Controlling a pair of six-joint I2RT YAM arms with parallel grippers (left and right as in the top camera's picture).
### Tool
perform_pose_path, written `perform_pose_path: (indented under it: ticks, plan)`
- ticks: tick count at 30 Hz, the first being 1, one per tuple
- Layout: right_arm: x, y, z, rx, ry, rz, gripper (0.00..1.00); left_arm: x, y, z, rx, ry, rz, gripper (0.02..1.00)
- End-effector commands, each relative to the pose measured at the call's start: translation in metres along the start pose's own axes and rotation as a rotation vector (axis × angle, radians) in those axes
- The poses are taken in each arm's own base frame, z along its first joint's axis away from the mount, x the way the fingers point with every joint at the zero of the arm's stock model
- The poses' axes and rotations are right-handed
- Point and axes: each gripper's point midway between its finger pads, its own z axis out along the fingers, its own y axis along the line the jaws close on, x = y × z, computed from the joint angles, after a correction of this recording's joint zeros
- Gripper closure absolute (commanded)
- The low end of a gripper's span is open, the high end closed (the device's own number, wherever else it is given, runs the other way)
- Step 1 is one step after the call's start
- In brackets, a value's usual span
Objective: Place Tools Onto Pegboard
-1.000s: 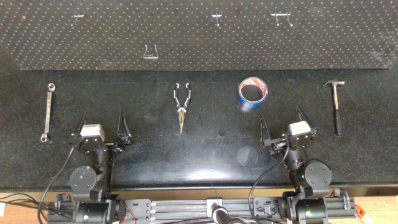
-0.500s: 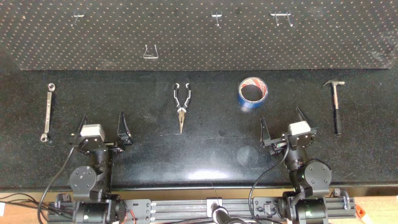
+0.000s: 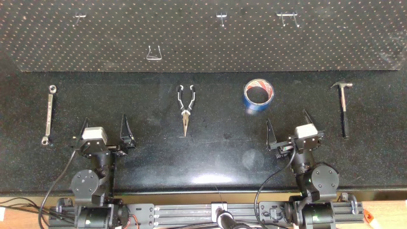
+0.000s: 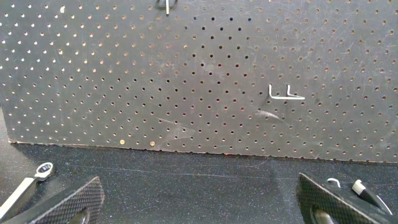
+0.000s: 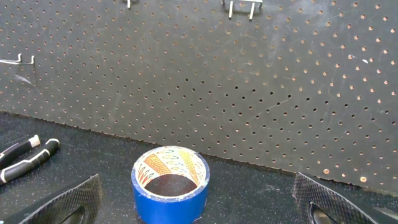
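Both arms sit folded low over their bases at the near edge of the dark surface [image 3: 222, 152], wrists level and aimed at the pegboard [image 3: 191, 38] that stands along the far side. The left pincer [image 3: 105, 122] is spread wide with nothing between its fingers, hanging just above the surface. The right pincer [image 3: 287, 118] is spread the same way and holds nothing either.

All four tools lie in a row on the surface in front of the board, none of them on it. The wrench [image 3: 48, 115] lies farthest left, lengthwise toward the board, just off the outer side of the left pincer. The pliers [image 3: 186, 108] lie in the middle between the two arms, white-tipped handles toward the board and nose toward the bases. The roll of blue tape [image 3: 259, 95] rests flat with its hole facing up, straight ahead of the right pincer and apart from it. The hammer [image 3: 343, 108] lies farthest right, head toward the board.

On the board, a wire loop hook [image 3: 152, 53] hangs low left of centre, with three smaller hooks [image 3: 220, 18] spaced along the upper rows.
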Motion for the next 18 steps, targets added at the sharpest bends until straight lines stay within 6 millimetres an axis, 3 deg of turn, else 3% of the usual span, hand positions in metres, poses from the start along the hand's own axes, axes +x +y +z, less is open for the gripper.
perform_pose_path:
  ticks: [1,4,7,10,12,18]
  plan:
    - [0.001,-0.003,0.000,0.019,-0.002,-0.014,0.003,0.003,0.002,0.001,-0.009,0.013,0.010,0.023]
    - [0.001,-0.003,0.000,0.019,-0.002,-0.014,0.003,-0.005,0.001,0.012,-0.007,0.092,0.123,0.023]
    - [0.001,-0.003,0.000,0.019,-0.002,-0.014,0.003,-0.027,0.004,0.030,-0.026,0.229,0.128,0.025]
    - [0.001,-0.003,0.000,0.019,-0.002,-0.014,0.003,-0.044,0.031,0.031,-0.118,0.429,0.111,0.025]
    - [0.001,-0.003,0.000,0.019,-0.002,-0.014,0.003,-0.043,0.058,0.017,-0.204,0.584,0.100,0.025]
    - [0.001,-0.003,0.000,0.019,-0.002,-0.014,0.003,-0.004,0.153,-0.046,-0.530,0.963,0.236,0.023]
